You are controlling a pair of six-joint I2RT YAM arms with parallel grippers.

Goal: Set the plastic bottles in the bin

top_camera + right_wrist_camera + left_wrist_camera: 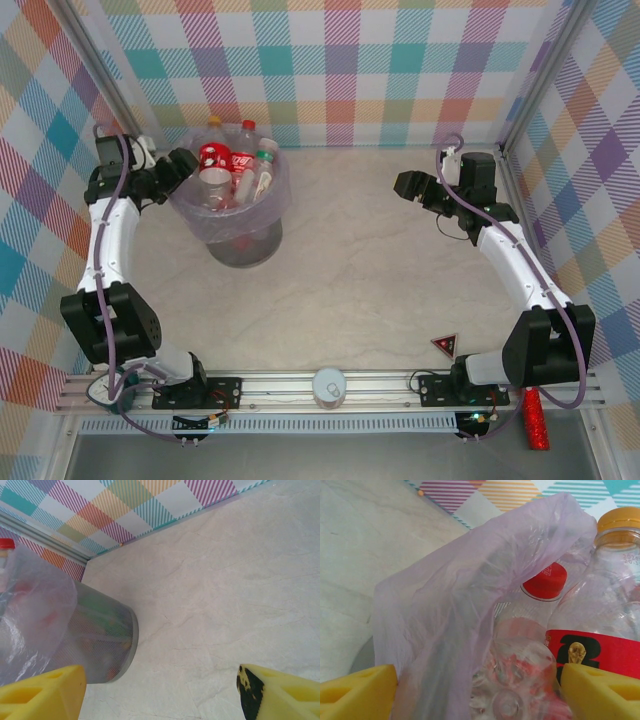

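The bin (246, 240), grey mesh and lined with a pale purple bag, stands at the back left of the table. Several plastic bottles (243, 150) stick up out of it. My left gripper (183, 163) hangs open at the bin's left rim. In the left wrist view its yellow fingers (355, 692) straddle the bag's edge (445, 605). Behind the bag stand a clear bottle base (520, 680), a red-capped bottle (545, 580) and a yellow-capped, red-labelled one (600, 650). My right gripper (405, 185) is open over bare table, right of the bin (95, 640), with nothing between its fingers (280, 695).
A red glittery stick (537, 420) lies beyond the front rail at the right. A white round cap-like object (328, 387) and a red triangle marker (445, 346) sit near the front rail. Plaid walls close the back and both sides.
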